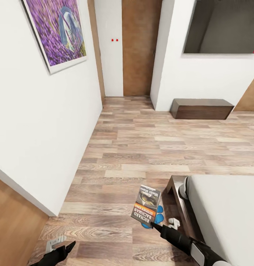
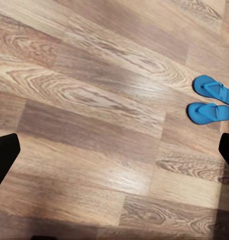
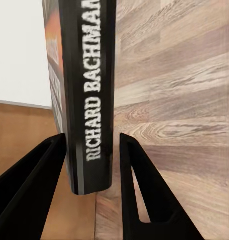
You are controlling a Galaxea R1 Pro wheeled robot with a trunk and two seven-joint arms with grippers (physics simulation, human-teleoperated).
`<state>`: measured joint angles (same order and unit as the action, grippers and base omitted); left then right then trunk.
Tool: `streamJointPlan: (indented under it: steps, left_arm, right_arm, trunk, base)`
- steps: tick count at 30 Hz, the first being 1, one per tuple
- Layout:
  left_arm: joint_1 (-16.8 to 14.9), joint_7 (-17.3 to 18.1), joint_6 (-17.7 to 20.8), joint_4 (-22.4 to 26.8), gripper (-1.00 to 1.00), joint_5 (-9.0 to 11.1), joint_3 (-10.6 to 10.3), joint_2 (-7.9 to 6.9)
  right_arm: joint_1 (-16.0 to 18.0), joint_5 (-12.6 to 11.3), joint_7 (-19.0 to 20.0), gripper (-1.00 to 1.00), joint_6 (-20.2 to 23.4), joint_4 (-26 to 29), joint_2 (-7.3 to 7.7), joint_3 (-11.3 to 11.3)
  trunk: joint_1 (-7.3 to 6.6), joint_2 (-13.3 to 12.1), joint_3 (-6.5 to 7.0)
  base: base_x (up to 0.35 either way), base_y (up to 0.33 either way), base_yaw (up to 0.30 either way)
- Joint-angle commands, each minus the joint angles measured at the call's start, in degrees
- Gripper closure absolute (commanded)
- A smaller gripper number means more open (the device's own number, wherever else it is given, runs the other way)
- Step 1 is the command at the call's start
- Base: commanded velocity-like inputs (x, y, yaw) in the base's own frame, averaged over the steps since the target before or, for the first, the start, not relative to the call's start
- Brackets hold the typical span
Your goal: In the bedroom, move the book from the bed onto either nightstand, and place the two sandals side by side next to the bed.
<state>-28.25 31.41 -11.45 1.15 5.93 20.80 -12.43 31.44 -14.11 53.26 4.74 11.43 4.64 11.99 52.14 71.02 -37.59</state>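
- The right gripper point(image 1: 155, 224) is closed on the book point(image 1: 146, 205); from the head camera the book stands out past the fingertips, cover up, over the wood-plank floor point(image 1: 141, 147).
- In the right wrist view the book point(image 3: 89, 90) sits between the two black fingers point(image 3: 139, 190), spine toward the camera; the spine reads "RICHARD BACHMAN" in white on black, running away from the claw.
- In the head view the cover shows "RICHARD BACHMAN" in white, an orange band whose lettering is too small to read, and a dark photo; the line of white words at the far end is also unreadable.
- Just beyond the right gripper's tips and partly hidden under the book lie the sandals point(image 1: 156, 217), bright blue, on the floor beside the corner of the bed point(image 1: 223, 214).
- The bed's dark wooden frame and off-white mattress lie to the outer side of the right arm.
- The left gripper point(image 1: 64, 249) hangs low over the floor, its fingers wide apart with nothing between them; in the left wrist view only the two black fingertips point(image 2: 4, 155) show at opposite edges.
- In the left wrist view the two sandals point(image 2: 212, 100) lie side by side on the planks, close together, ahead of the claw near one fingertip.
- Farther off from both grippers: a low dark cabinet point(image 1: 201, 108) against the white wall, a dark screen point(image 1: 223, 26) above it, and a purple flower picture point(image 1: 54, 31) on the wall beside the left arm.
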Motion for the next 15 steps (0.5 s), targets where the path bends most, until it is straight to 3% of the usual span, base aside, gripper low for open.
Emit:
streamJointPlan:
  steps: [1, 15]
  left_arm:
    - [0.02, 0.29, -0.07, -0.09, -1.00, 0.59, -0.23, -0.03]
    - [0.30, 0.23, -0.01, -0.09, -1.00, 0.58, -0.23, 0.04]
  right_arm:
    - [0.03, -0.46, 0.19, 1.00, 0.16, -0.19, -0.01, -0.08]
    - [0.03, -0.31, 0.11, 1.00, -1.08, -0.92, -0.16, -0.12]
  trunk:
    - [0.00, 0.03, 0.05]
    - [0.00, 0.03, 1.16]
  base:
    - [0.000, 0.000, -0.115]
    - [0.000, 0.000, -0.097]
